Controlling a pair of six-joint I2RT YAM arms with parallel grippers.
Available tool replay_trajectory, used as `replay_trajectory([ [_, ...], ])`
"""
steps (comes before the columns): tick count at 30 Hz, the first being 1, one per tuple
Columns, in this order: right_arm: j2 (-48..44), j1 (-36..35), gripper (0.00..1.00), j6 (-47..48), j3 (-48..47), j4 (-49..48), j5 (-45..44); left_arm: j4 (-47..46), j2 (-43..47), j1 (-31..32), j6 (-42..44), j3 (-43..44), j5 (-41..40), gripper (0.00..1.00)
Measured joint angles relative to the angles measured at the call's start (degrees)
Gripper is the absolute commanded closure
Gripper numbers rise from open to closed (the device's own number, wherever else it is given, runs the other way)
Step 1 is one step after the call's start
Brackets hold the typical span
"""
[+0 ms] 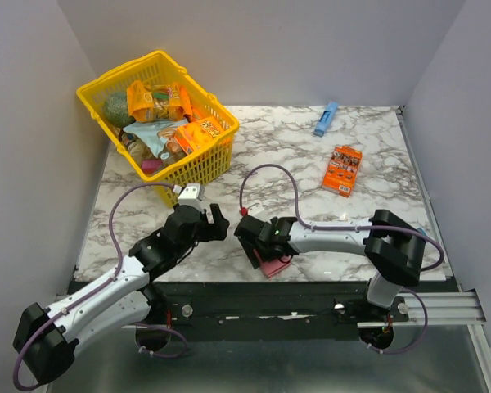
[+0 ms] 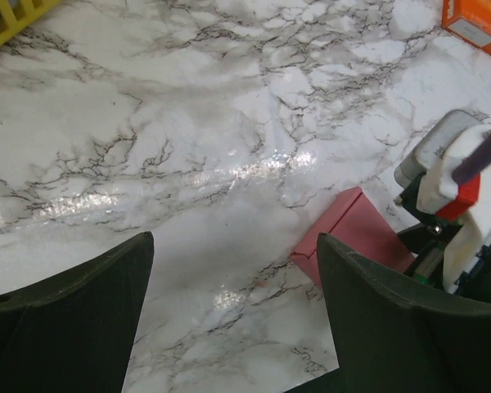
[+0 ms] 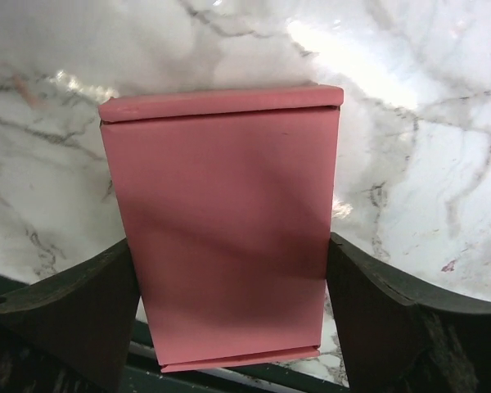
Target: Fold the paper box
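Right pincer (image 3: 231,246) straddles box (image 3: 221,172), my fingers at its long sides; clamped or just beside, I cannot tell | left pincer (image 2: 236,246) apart, empty, near | box flat on table (image 3: 417,147), near end close to the edge | risk: uneven squeeze buckles card; a nudge tips it off

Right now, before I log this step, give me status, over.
Left gripper open, empty. Right gripper open, straddling the paper box, contact unclear. Box closed up, lying at the near edge of the table. Orange box well clear.
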State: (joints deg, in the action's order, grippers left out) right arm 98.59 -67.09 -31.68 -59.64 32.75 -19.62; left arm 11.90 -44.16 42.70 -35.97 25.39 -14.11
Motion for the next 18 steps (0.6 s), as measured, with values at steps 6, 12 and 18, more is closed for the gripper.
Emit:
replay_trajectory([
  [6, -0.22, 8.09, 0.18, 0.00, -0.02, -0.02, -0.02, 0.68, 0.00, -1.38, 1.49, 3.32, 0.50, 0.10],
  [12, 2.95, 21.22, 0.18, 3.48, -6.23, 0.57, -0.20, 1.40, 0.00, -2.14, 2.80, 5.03, 1.03, 0.09],
  [18, 15.30, 35.47, 0.18, 8.74, -26.14, 0.87, 0.79, 1.64, 0.11, -2.80, 3.43, 5.35, 1.68, 0.09],
])
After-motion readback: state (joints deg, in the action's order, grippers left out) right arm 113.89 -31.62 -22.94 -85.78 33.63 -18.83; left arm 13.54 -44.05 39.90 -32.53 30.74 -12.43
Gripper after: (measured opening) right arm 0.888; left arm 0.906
